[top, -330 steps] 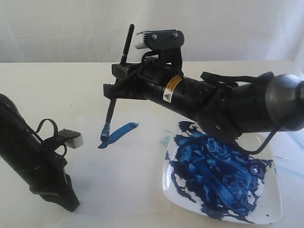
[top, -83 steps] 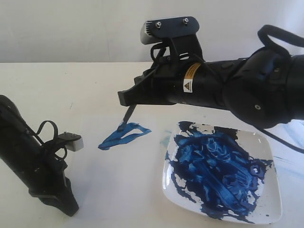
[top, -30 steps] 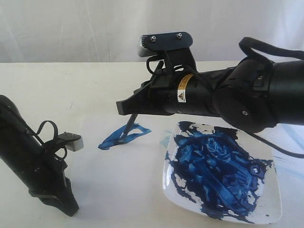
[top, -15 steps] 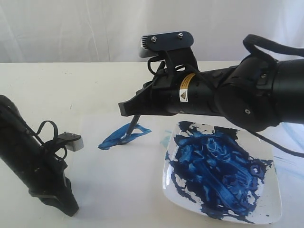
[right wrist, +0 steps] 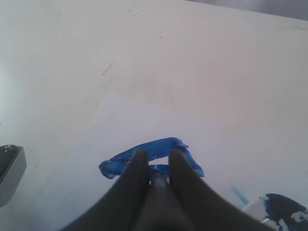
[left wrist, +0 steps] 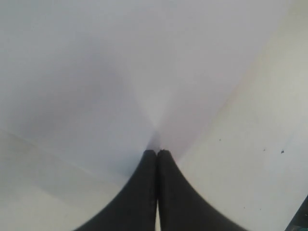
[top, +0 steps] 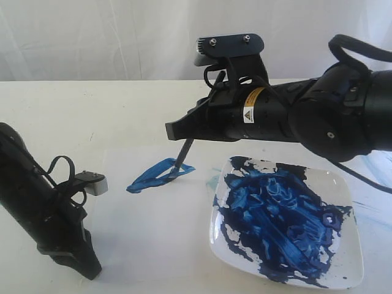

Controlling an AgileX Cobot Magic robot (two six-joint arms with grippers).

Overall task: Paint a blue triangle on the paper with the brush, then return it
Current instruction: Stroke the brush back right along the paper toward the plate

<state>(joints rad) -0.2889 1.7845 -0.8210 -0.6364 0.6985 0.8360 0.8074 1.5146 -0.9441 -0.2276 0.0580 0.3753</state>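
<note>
My right gripper (top: 172, 130) (right wrist: 158, 156) is shut on the black-handled brush (top: 183, 152) (right wrist: 159, 180), which slants down from the fingers. Its tip touches the paper (top: 153, 233) (right wrist: 120, 125) on the right part of the blue triangle (top: 158, 174) (right wrist: 156, 147), a narrow outline of thick dark-blue strokes. My left gripper (top: 89, 266) (left wrist: 157, 153) is shut with nothing in it. Its tips rest on the paper near the front left corner.
A square white plate (top: 355, 260) (right wrist: 255, 208) smeared with dark-blue paint lies right of the paper, under my right arm. A faint pale-blue smear (right wrist: 238, 195) sits between triangle and plate. A white curtain hangs behind the cream table (top: 73, 110).
My right arm has shifted to the right, and the brush tip has moved along the triangle from its middle toward its right corner. The left arm has not moved.
</note>
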